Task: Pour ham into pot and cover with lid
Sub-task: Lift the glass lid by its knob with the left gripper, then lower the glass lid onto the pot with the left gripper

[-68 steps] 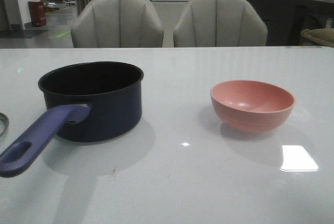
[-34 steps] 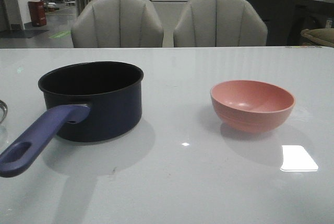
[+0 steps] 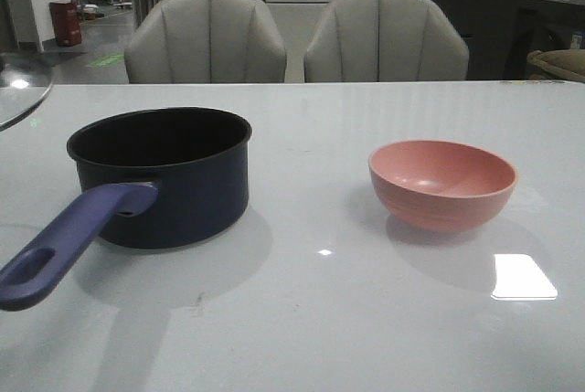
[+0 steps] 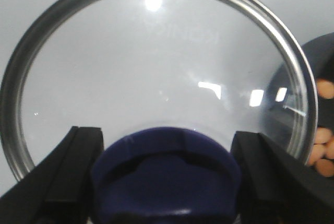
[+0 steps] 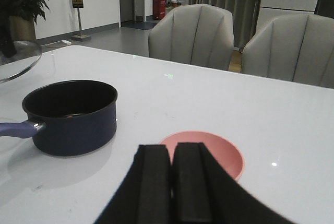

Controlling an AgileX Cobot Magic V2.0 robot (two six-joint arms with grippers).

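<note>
Lid (image 4: 156, 78), airborne left of the pot (image 3: 164, 173), knob clamped in left gripper (image 4: 164, 182); right gripper (image 5: 172, 192) idle, fingers together; ham (image 4: 323, 145) already potted (bowl (image 3: 442, 182) empty): centre rim level before lowering.

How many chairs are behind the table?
2. One chair stands behind the table beyond the pot, the other chair right beside it, beyond the bowl. Others may be out of view.
</note>
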